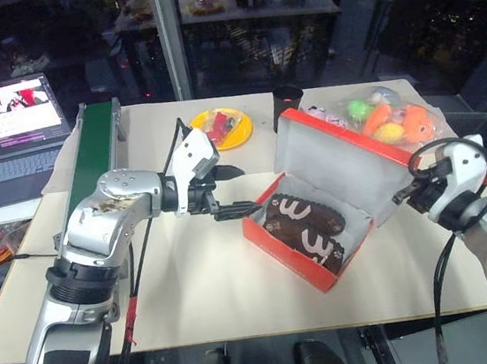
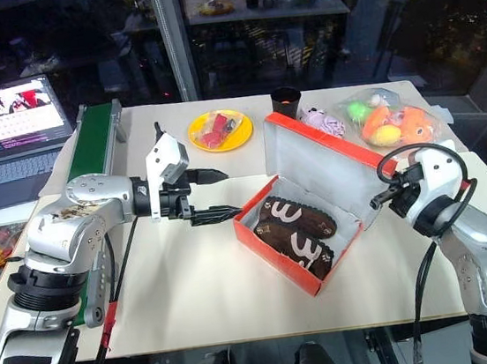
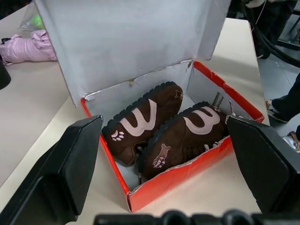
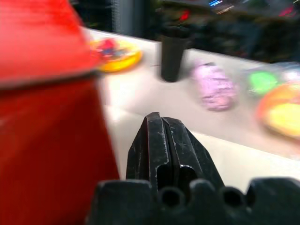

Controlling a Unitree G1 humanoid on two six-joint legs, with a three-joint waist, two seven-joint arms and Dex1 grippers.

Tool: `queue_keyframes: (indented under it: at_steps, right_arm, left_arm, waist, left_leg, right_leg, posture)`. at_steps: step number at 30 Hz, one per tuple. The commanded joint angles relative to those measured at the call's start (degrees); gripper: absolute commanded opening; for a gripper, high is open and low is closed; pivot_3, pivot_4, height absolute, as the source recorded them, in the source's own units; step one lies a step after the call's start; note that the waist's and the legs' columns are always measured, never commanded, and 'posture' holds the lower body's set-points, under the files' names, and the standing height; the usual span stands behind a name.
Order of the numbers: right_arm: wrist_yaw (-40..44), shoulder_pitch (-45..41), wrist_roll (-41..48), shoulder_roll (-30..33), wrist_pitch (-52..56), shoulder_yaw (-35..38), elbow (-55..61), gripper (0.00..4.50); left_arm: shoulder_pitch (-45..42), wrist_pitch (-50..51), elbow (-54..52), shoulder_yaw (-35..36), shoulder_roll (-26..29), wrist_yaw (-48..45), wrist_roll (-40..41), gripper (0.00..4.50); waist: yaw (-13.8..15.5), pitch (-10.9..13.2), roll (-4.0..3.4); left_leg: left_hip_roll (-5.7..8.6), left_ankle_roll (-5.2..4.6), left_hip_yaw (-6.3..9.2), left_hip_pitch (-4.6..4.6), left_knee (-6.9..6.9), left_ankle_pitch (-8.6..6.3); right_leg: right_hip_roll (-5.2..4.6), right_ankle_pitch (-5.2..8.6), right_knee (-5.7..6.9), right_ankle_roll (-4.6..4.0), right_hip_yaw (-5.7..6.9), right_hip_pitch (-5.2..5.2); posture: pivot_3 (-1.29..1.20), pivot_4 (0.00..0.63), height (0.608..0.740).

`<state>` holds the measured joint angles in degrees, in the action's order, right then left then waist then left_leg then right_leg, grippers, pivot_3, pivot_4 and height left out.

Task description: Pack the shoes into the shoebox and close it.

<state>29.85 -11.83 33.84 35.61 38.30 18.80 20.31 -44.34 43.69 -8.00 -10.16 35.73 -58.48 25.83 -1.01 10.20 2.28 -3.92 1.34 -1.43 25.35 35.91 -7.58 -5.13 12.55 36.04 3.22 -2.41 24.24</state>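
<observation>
The red-orange shoebox [image 1: 281, 255] stands open in the middle of the table, its lid [image 1: 339, 163] raised at the back with the white inside facing me. Both dark brown shoes [image 1: 307, 225] lie side by side inside it, cream wavy marks up. My left gripper [image 1: 237, 190] hovers just left of the box, pointing at it, open and empty; in the left wrist view its fingers [image 3: 70, 164] frame the shoes [image 3: 140, 124]. My right gripper [image 1: 403, 196] is shut and empty, held to the right of the lid, behind its red outer face [image 4: 42, 93].
Behind the box are a yellow plate [image 1: 222, 128] with red pieces, a black cup [image 1: 288, 103], a pink plush toy [image 2: 321, 122] and a clear bag of colourful toys [image 1: 391, 119]. A green conveyor [image 1: 94, 156] and a laptop [image 1: 9, 122] lie at the left.
</observation>
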Motion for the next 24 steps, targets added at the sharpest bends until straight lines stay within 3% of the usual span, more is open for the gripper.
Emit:
queue_keyframes:
  at_steps: [1,7,14,19,24]
  right_arm:
    - [1.6,-2.4,8.5,0.5,7.8,-1.4,4.7,0.06]
    - [4.8,-5.0,17.9,3.5,16.2,-0.7,4.9,0.06]
    - [9.3,-6.0,22.3,7.6,19.4,-1.1,3.5,0.06]
    - [8.9,-9.7,20.6,6.2,18.0,-4.5,0.9,0.06]
    - [7.5,-14.6,6.1,2.0,10.4,-18.1,-6.4,0.06]
  left_arm:
    - [0.1,-0.6,-2.1,1.7,0.8,0.6,0.0,4.5]
    - [2.2,0.8,-4.7,3.0,1.6,2.3,0.9,4.5]
    - [3.4,1.7,-6.6,3.7,1.4,4.0,1.3,4.5]
    - [4.0,2.1,-7.0,4.2,1.6,4.8,1.8,4.5]
    - [4.3,2.5,-7.2,4.4,1.5,5.3,2.2,4.5]
  waist:
    - [0.0,0.0,0.0]
    - [0.2,0.0,0.02]
    - [0.3,0.0,0.02]
    - [0.1,0.0,0.02]
    - [-0.1,0.0,0.03]
  left_leg:
    - [0.0,0.0,0.0,0.0,0.0,0.0]
    - [0.01,-0.01,0.0,0.06,0.0,-0.01]
    - [0.01,-0.02,0.0,0.08,0.01,-0.01]
    - [0.01,-0.02,0.01,0.08,0.04,-0.01]
    - [-0.01,-0.03,0.01,0.05,0.02,-0.02]
  right_leg:
    - [0.0,0.0,0.0,0.0,0.0,0.0]
    - [-0.03,0.0,-0.04,0.0,0.0,0.02]
    - [-0.02,0.0,-0.07,0.0,0.02,0.02]
    - [-0.02,0.0,-0.06,0.0,0.01,0.02]
    - [0.03,-0.01,-0.04,0.0,-0.01,0.05]
  posture:
    - [0.0,0.15,0.736]
    - [0.0,0.15,0.736]
    - [0.0,0.15,0.736]
    - [0.0,0.15,0.736]
    - [0.0,0.15,0.736]
